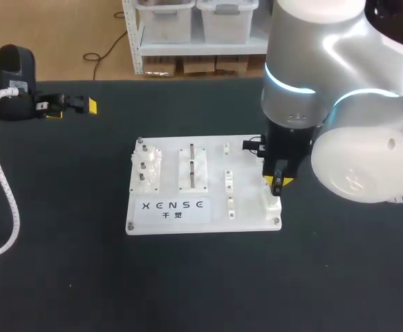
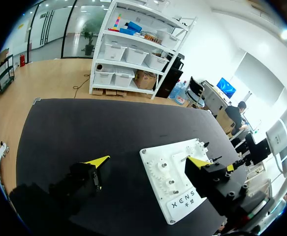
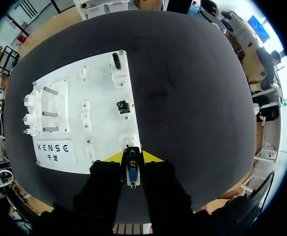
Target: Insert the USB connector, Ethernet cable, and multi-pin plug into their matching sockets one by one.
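The right tool [image 3: 132, 160] pinches the multi-pin plug [image 3: 132, 173] by its sides, over the 4 o'clock corner of the board [image 1: 249, 220]. It seems hard and light, so keep it straight. The left tool [image 2: 149, 161] is wide open.

Head view: my black right tool, below the arm's white rounded casing, covers the right rear corner of the white plastic fixture board [image 1: 249, 204]. My left arm [image 1: 11, 83] is cut off at that view's edge.

Right wrist view: the tool's black fingers [image 3: 104, 182] hide the sides of the silver multi-pin plug [image 3: 132, 174]. Its pins are too small to count.
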Robot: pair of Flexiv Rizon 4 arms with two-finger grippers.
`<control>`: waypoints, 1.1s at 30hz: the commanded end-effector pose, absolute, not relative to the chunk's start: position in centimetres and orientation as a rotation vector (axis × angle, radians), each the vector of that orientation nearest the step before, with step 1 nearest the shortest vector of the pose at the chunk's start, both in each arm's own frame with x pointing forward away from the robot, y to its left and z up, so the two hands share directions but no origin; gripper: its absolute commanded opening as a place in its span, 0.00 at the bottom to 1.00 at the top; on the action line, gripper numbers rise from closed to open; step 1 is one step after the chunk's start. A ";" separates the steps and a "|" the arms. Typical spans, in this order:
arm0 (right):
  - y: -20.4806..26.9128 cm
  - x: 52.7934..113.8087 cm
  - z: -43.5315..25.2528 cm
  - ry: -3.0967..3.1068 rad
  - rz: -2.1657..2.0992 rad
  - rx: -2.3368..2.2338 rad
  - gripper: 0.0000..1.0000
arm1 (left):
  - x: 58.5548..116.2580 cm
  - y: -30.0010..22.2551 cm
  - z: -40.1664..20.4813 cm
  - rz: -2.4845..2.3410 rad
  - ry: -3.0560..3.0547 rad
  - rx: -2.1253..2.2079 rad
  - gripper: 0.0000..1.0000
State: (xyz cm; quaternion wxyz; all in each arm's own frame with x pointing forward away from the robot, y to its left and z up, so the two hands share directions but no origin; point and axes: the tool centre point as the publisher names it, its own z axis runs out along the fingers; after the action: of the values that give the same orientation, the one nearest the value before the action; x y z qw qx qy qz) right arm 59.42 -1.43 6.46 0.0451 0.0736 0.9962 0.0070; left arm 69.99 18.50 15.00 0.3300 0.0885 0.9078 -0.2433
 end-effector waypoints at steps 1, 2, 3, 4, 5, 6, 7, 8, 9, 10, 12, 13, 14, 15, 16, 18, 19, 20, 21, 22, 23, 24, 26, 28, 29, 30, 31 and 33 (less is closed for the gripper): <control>-1.3 59.6 6.5 3.037 0.018 0.226 0.00 | 70.0 18.5 15.0 -0.636 2.374 0.231 1.00; -1.2 59.6 6.5 3.037 0.017 0.224 0.00 | 70.0 18.5 15.0 -0.636 2.374 0.231 1.00; -1.2 59.7 6.5 3.036 0.016 0.222 0.00 | 70.0 18.5 15.0 -0.636 2.374 0.231 1.00; -1.1 59.7 6.5 3.036 0.014 0.221 0.00 | 70.0 18.5 15.0 -0.636 2.374 0.231 1.00; -1.1 59.8 6.5 3.036 0.012 0.221 0.00 | 70.0 18.5 15.0 -0.636 2.374 0.231 1.00; -1.1 59.8 6.5 3.036 0.011 0.220 0.00 | 70.0 18.5 15.0 -0.636 2.374 0.231 1.00; -1.0 59.8 6.4 3.036 0.005 0.219 0.00 | 70.0 18.5 15.0 -0.636 2.374 0.231 1.00; -1.0 59.8 6.4 3.036 0.003 0.219 0.00 | 70.0 18.5 15.0 -0.636 2.374 0.231 1.00; -1.0 59.8 6.3 3.037 0.002 0.218 0.00 | 70.0 18.5 15.0 -0.636 2.374 0.231 1.00; -0.9 59.8 6.3 3.038 -0.003 0.218 0.00 | 70.0 18.5 15.0 -0.636 2.374 0.231 1.00; -0.9 59.7 6.2 3.040 -0.006 0.216 0.00 | 70.0 18.5 15.0 -0.636 2.374 0.231 1.00; -0.9 59.7 6.2 3.041 -0.009 0.215 0.00 | 70.0 18.5 15.0 -0.636 2.374 0.231 1.00; -0.9 59.7 6.2 3.041 -0.012 0.215 0.00 | 70.0 18.5 15.0 -0.636 2.374 0.231 1.00; -0.9 59.7 6.1 3.042 -0.015 0.215 0.00 | 70.0 18.5 15.0 -0.636 2.374 0.231 1.00; -0.9 59.7 6.1 3.042 -0.020 0.216 0.00 | 70.0 18.5 15.0 -0.636 2.374 0.231 1.00; -0.9 59.8 6.0 3.044 -0.037 0.220 0.00 | 70.0 18.5 15.0 -0.636 2.374 0.231 1.00; -0.9 59.8 5.9 3.045 -0.040 0.224 0.00 | 70.0 18.5 15.0 -0.636 2.374 0.231 1.00; -0.9 59.8 5.9 3.045 -0.040 0.226 0.00 | 70.0 18.5 15.0 -0.636 2.374 0.231 1.00; -0.9 59.8 5.9 3.047 -0.047 0.231 0.00 | 70.0 18.5 15.0 -0.636 2.374 0.231 1.00; -0.9 59.8 5.9 3.047 -0.048 0.232 0.00 | 70.0 18.5 15.0 -0.636 2.374 0.231 1.00; -0.9 59.8 5.8 3.044 -0.060 0.228 0.00 | 70.0 18.5 15.0 -0.636 2.374 0.231 1.00; -0.8 59.8 5.8 3.042 -0.070 0.227 0.00 | 70.0 18.5 15.0 -0.636 2.374 0.231 1.00; -0.8 59.9 5.8 3.042 -0.066 0.225 0.00 | 70.0 18.5 15.0 -0.636 2.374 0.231 1.00; -0.7 59.9 5.8 3.041 -0.065 0.223 0.00 | 70.0 18.5 15.0 -0.636 2.374 0.231 1.00; -0.7 59.9 5.9 3.041 -0.064 0.223 0.00 | 70.0 18.5 15.0 -0.636 2.374 0.231 1.00; -0.6 59.9 5.9 3.040 -0.062 0.221 0.00 | 70.0 18.5 15.0 -0.636 2.374 0.231 1.00; -0.6 59.9 5.9 3.040 -0.061 0.220 0.00 | 70.0 18.5 15.0 -0.636 2.374 0.231 1.00; -0.5 59.9 6.0 3.038 -0.060 0.218 0.00 | 70.0 18.5 15.0 -0.636 2.374 0.231 1.00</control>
State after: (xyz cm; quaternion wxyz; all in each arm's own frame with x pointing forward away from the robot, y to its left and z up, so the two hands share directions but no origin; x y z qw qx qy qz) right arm 59.91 -0.82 6.33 0.0459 0.0710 0.9962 -0.0198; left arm 70.00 18.50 15.00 0.3300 0.0885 0.9078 -0.2433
